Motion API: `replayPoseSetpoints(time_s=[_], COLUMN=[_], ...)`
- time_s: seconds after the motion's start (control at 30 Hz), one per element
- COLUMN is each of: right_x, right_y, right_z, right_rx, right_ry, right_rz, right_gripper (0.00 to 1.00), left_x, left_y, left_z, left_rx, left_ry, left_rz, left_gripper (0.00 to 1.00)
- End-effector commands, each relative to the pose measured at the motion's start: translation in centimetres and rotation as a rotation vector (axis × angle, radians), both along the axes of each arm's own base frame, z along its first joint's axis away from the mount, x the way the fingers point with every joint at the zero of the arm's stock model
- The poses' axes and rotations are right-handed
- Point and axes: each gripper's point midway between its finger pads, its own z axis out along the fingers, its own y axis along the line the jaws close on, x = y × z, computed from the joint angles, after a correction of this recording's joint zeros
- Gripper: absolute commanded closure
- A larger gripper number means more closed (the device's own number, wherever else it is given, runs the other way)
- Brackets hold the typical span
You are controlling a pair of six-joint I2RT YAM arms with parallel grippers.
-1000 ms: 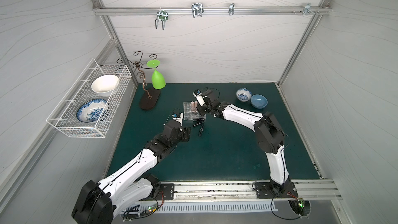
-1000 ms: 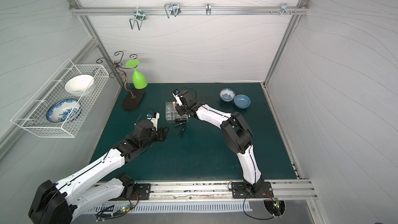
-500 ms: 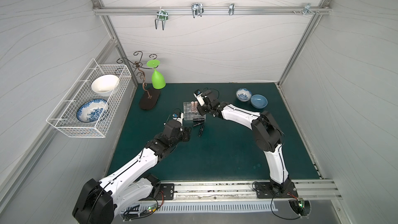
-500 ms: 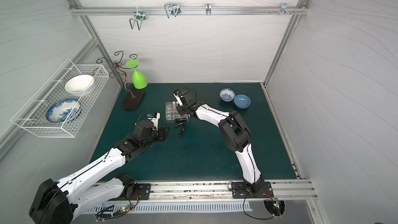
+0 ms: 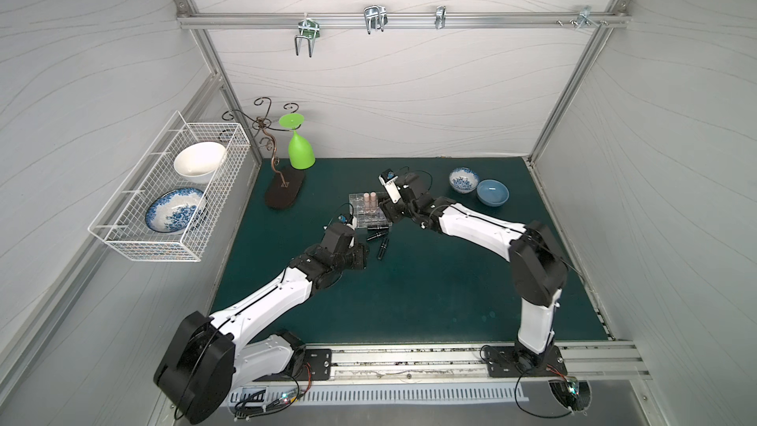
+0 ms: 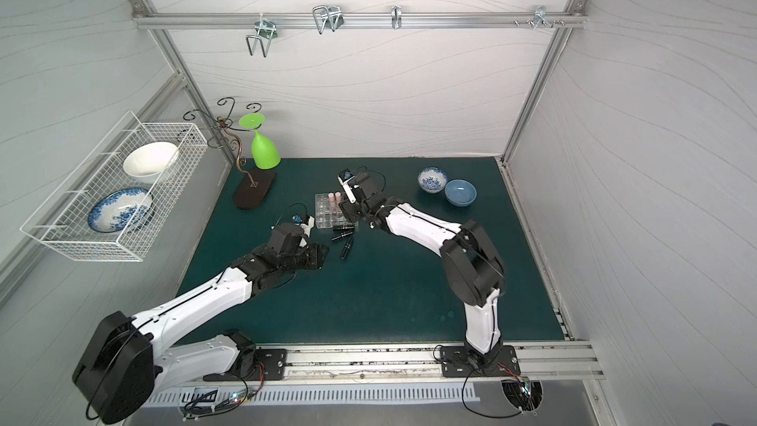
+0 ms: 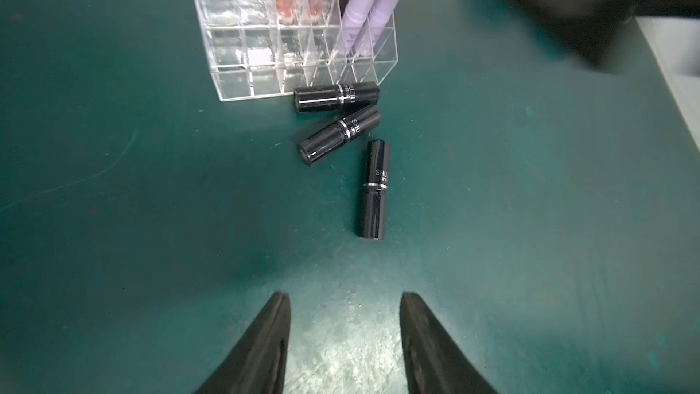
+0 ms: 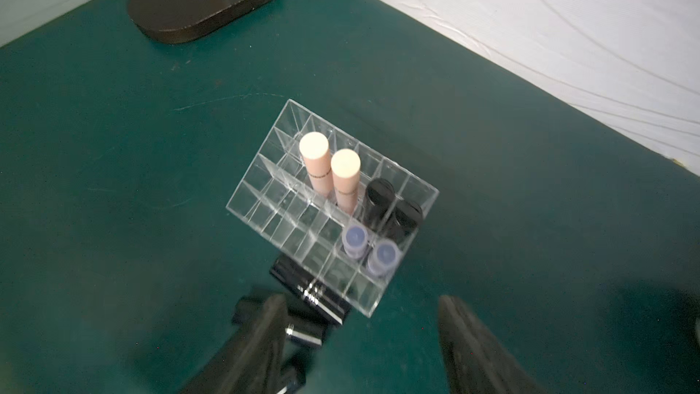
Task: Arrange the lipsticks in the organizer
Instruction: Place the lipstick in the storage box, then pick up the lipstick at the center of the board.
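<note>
Robot lab test cell; white panelled walls [image 5: 409, 96], aluminium frame [image 5: 491, 21], green mat [image 5: 430, 293]

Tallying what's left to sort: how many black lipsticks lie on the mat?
3 black lipsticks: one against the organizer, one angled beside it, one nearer the left gripper. None appears hidden.

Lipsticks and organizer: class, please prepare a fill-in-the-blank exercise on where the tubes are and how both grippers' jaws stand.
The black lipsticks lying on the mat beside the organizer number ____. In the organizer's cells sit two lilac lipsticks, two black tubes and two ____ ones. The jaws of the left gripper and the right gripper stand ____, holding nothing.
Missing words: three; pink; open.
</note>
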Motion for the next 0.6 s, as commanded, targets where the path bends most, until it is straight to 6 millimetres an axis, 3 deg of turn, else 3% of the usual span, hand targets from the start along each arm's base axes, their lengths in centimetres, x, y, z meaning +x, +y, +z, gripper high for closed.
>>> replayPoseSetpoints(time_s=[0.0,0.27,0.57], right_x=[-2.1,-7.4,-8.5], right_y=[-2.7,-8.8,-13.0], right_z=[4.5,1.2,0.9], right_rx=[0.114,0.137,0.189], right_ry=[-0.041,0.057,0.1], right_rz=[-0.069,-0.149,-0.212], right_gripper=[0.33,0.35,0.37], left_x=[1.2,2.3,3.3], left_y=[-1.2,-2.8,-5.7], left_z=[1.1,-1.9,-5.2], left_rx=[0.003,0.077,0.197], left_ry=[0.016,0.147,0.261], left_rz=[-0.04,-0.074,-0.101], left_gripper=[0.48,0.49,0.42])
